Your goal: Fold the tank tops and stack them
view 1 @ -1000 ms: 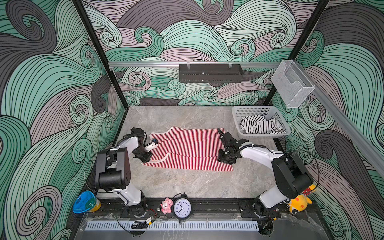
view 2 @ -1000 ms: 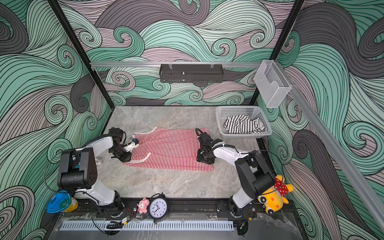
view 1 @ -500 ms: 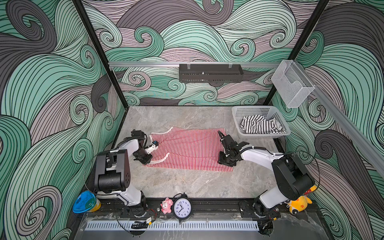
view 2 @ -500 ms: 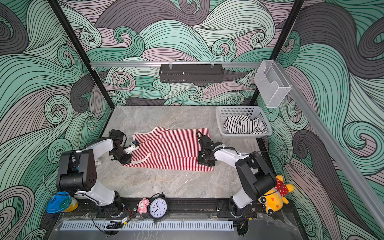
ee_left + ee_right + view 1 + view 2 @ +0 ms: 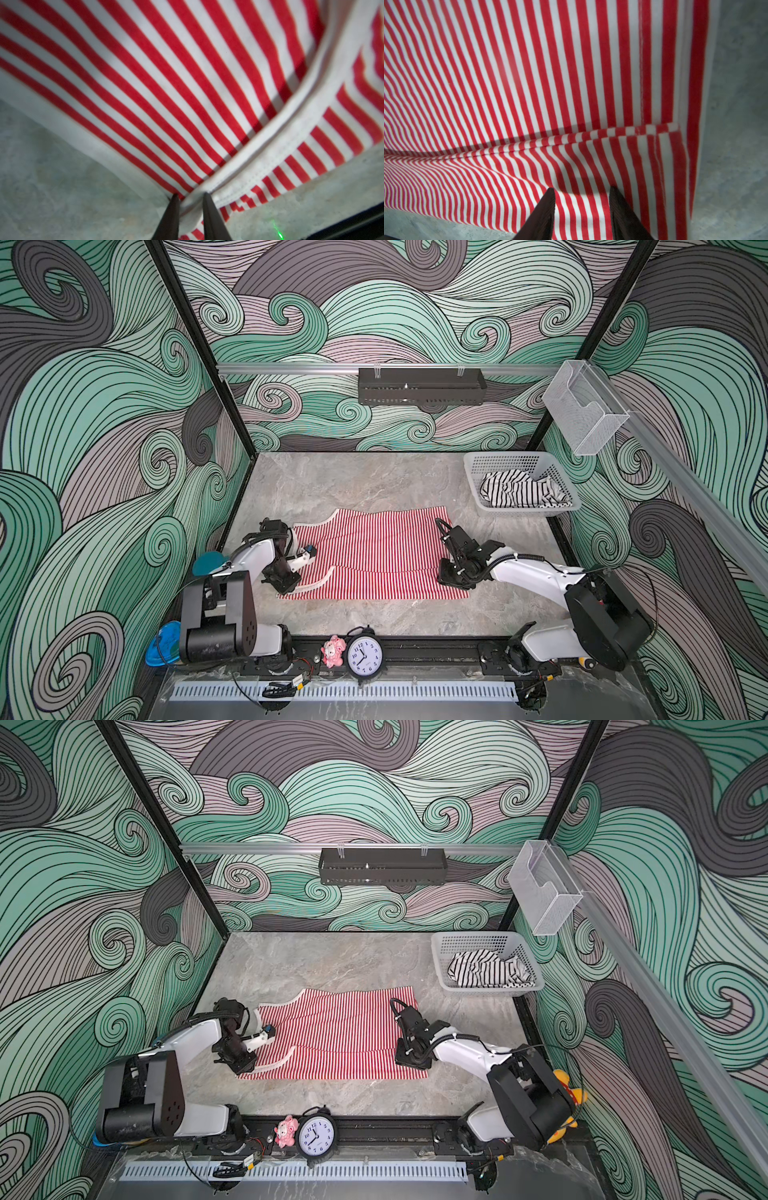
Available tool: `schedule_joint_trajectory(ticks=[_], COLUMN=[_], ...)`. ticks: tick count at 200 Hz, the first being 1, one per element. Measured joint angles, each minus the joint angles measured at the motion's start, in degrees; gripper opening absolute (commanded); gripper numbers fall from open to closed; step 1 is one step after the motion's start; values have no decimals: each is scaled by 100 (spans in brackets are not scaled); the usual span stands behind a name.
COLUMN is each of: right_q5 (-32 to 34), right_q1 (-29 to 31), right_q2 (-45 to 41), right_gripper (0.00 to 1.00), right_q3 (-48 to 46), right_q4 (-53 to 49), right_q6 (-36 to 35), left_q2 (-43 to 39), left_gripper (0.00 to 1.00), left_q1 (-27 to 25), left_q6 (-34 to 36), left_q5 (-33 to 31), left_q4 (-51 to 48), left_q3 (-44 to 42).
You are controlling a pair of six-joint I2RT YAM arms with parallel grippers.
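Left wrist view: left gripper [image 5: 191,197] clamped on the red-and-white tank top [image 5: 166,72]

Its jaws sat nearly together, with the top's white trim pinched between them. In both top views the garment lay spread across the middle of the grey table [image 5: 353,485], its near edge folded over. The right gripper [image 5: 581,192] pressed into that folded layer with its jaws apart and cloth bulging between them; whether it gripped could not be told. The black-and-white tank top [image 5: 515,491] lay crumpled in the white basket [image 5: 490,460].
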Motion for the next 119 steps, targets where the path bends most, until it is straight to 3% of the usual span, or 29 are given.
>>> schedule_joint_trajectory(ticks=[67, 102, 119], right_q5=[17, 39, 120], right_q1=[527, 555, 520], right_q2=[-350, -590, -616], right_gripper=[45, 67, 72], right_q3=[-269, -197, 199], right_q4=[-37, -551, -835], right_q6=[505, 474, 337], left_q2=[-629, -776, -730], left_gripper=[23, 30, 35], left_q1=[37, 39, 39], left_q6=[66, -4, -125], left_q5=[-238, -243, -109], left_q4=[-240, -323, -393], left_q3=[-284, -2, 483])
